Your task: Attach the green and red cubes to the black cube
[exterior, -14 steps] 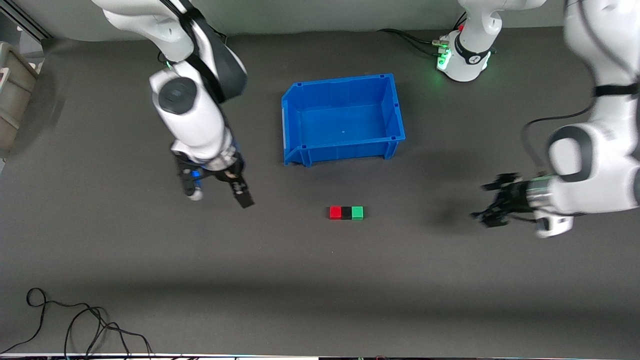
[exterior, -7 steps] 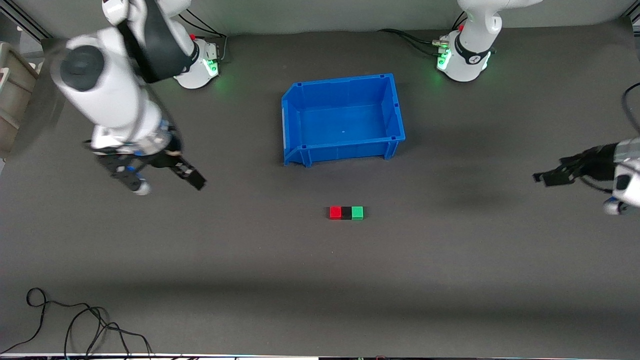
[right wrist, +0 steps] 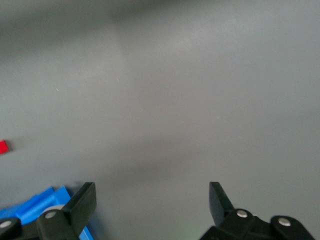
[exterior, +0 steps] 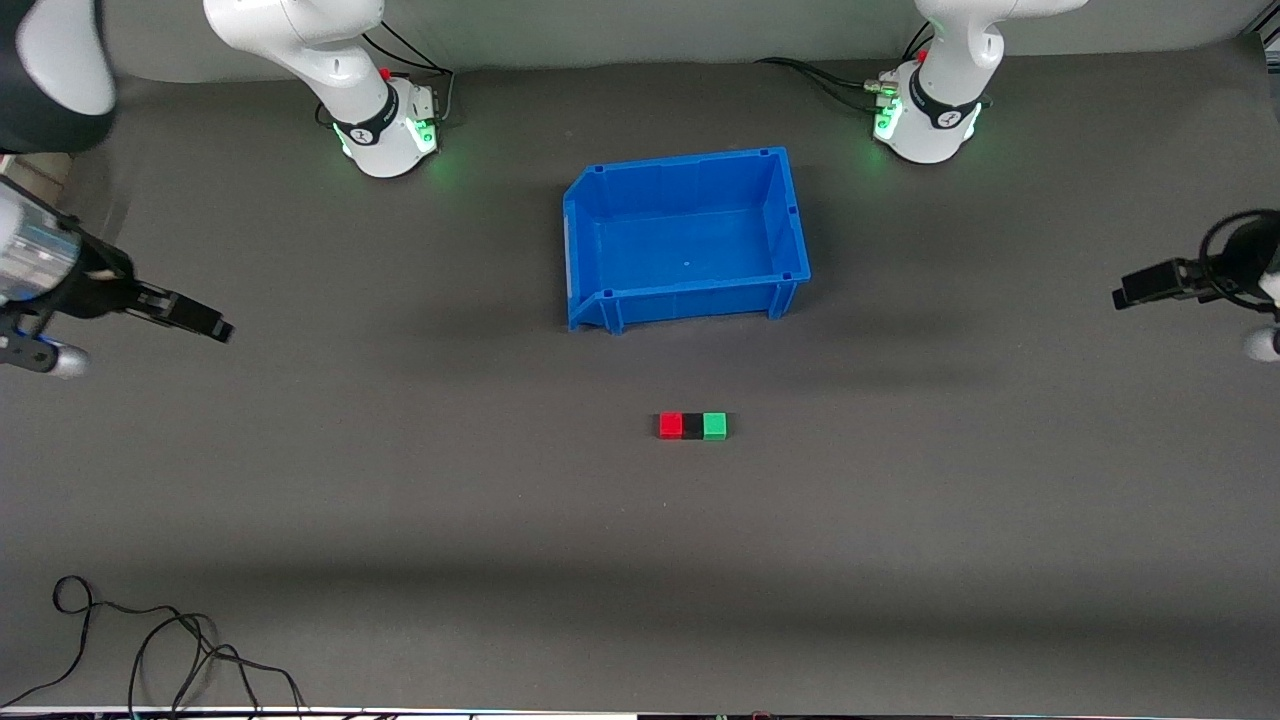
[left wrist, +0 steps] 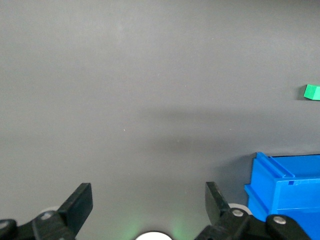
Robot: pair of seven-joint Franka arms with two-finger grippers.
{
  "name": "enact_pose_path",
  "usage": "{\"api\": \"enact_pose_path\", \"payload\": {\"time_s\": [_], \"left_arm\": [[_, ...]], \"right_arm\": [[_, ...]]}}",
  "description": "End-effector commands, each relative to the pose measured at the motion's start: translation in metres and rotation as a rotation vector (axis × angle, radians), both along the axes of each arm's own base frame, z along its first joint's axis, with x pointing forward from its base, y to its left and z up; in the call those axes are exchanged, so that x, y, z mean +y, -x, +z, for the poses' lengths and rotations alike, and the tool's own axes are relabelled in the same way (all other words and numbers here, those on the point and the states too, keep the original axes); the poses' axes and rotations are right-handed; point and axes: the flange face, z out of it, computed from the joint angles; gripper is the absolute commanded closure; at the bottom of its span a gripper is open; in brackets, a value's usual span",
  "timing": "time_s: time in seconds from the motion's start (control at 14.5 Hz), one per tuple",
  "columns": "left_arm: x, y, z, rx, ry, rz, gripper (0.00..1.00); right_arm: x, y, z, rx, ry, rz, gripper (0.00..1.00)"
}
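we see both arms have swung out to the worktop's ends since a second ago, leaving the red cube (exterior: 671, 425), black cube (exterior: 692, 426) and green cube (exterior: 714, 425) joined in a row, nearer the camera than the blue bin (exterior: 686, 238). we judge the task done. left gripper (left wrist: 148, 204) and right gripper (right wrist: 152, 202) are spread wide, empty.

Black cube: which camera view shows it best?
The front view: the black cube sits between the red cube and green cube, touching both. The wrist views show only one coloured cube each, never the black one.
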Motion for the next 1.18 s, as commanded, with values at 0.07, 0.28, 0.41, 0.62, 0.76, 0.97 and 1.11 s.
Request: {"api": "enact_pose_path", "payload": {"time_s": [0.07, 0.28, 0.41, 0.62, 0.76, 0.97, 1.11], "left_arm": [[-0.023, 0.007, 0.019, -0.069, -0.036, -0.077, 0.00], [-0.041, 0.009, 0.026, -0.108, -0.029, -0.108, 0.00], [-0.046, 0.009, 0.026, -0.107, -0.037, -0.127, 0.00], [-0.046, 0.006, 0.026, -0.125, -0.037, -0.135, 0.00], [-0.046, 0.006, 0.030, -0.137, -0.037, -0.135, 0.00], [-0.047, 0.005, 0.035, -0.153, -0.036, -0.134, 0.00], [-0.046, 0.004, 0.035, -0.153, -0.036, -0.133, 0.00]], "right_arm": [[0.000, 0.005, 0.030, 0.009, 0.049, 0.154, 0.00], [0.010, 0.005, 0.027, -0.002, 0.037, 0.243, 0.00], [0.023, 0.000, 0.030, -0.037, 0.047, 0.267, 0.00], [0.033, -0.010, 0.034, -0.110, 0.108, 0.321, 0.00], [0.036, -0.012, 0.034, -0.128, 0.088, 0.291, 0.00], [0.037, -0.013, 0.034, -0.136, 0.045, 0.255, 0.00], [0.039, -0.011, 0.033, -0.126, 0.031, 0.248, 0.00]]}}
